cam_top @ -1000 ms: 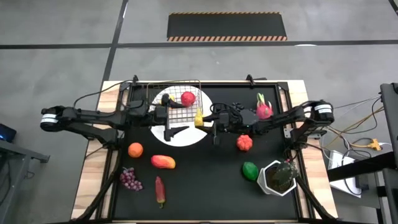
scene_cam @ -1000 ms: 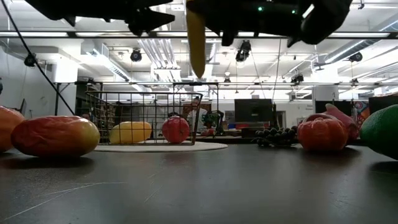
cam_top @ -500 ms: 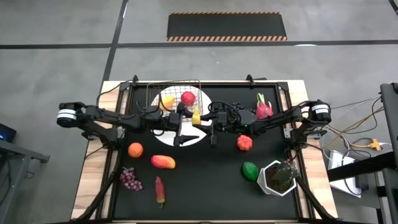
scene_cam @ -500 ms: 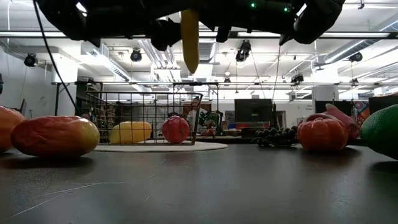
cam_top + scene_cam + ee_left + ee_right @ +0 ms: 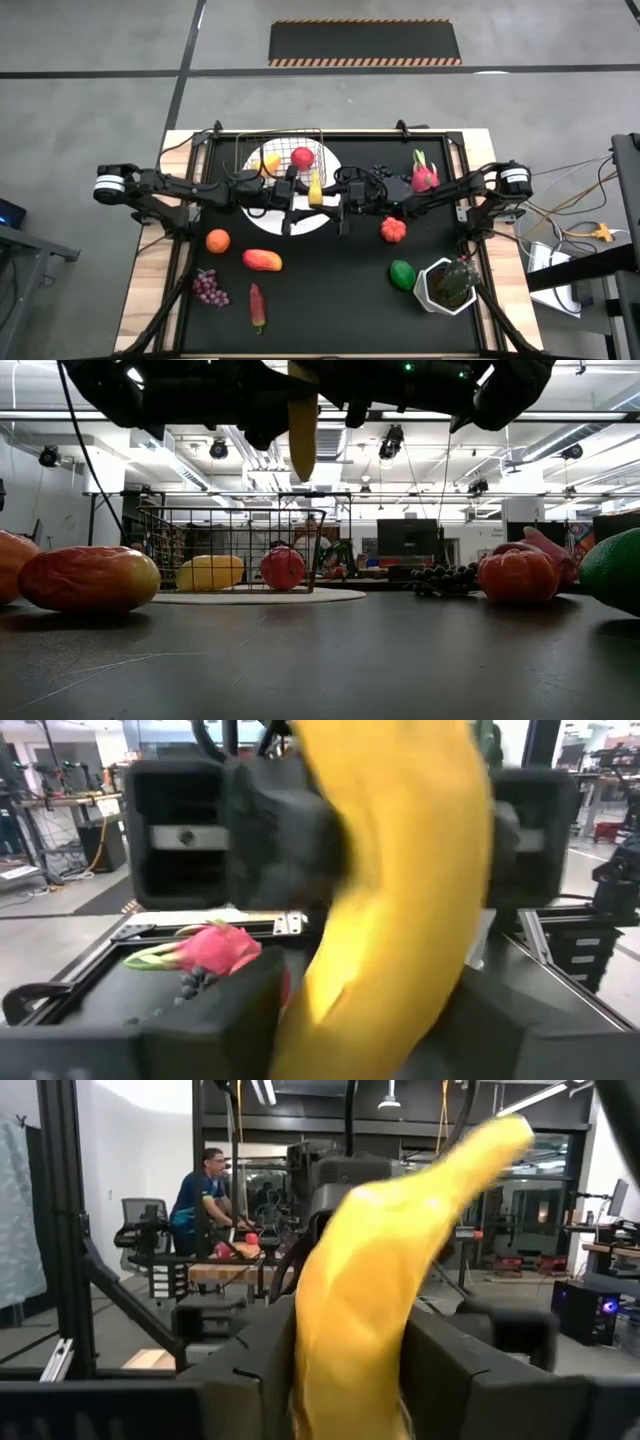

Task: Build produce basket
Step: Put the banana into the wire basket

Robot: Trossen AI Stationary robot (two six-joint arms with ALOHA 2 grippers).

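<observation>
The yellow banana (image 5: 315, 188) hangs upright in the air over the white plate (image 5: 300, 224), just near of the wire basket (image 5: 245, 150). My left gripper (image 5: 301, 196) comes at it from the left and my right gripper (image 5: 329, 197) from the right. Both are shut on it. The low view shows its lower end (image 5: 302, 455) hanging free. The basket stands on the plate and holds a red apple (image 5: 302, 157) and a yellow fruit (image 5: 268, 163). My left gripper has the banana's sides (image 5: 330, 1020) between its two fingers, coming level from the table's left and lying across the banana. The banana is lifted clear of the plate. My right gripper pinches the banana's sides (image 5: 345, 1370) between its two fingers, level from the table's right, across the banana. The banana stands upright, its lower end hanging free below the fingers.
On the black mat lie an orange (image 5: 217, 240), a mango (image 5: 262, 260), purple grapes (image 5: 208, 287), a red chilli (image 5: 257, 306), a red fruit (image 5: 393, 229), a green lime (image 5: 402, 273) and a pink dragon fruit (image 5: 424, 178). A potted plant (image 5: 448, 285) stands near right.
My left gripper has gone toward the table's right, up to the banana held by my right gripper, and its fingers now stand on both sides of it. The banana has shifted slightly toward the table's left and a little up, still hanging upright.
</observation>
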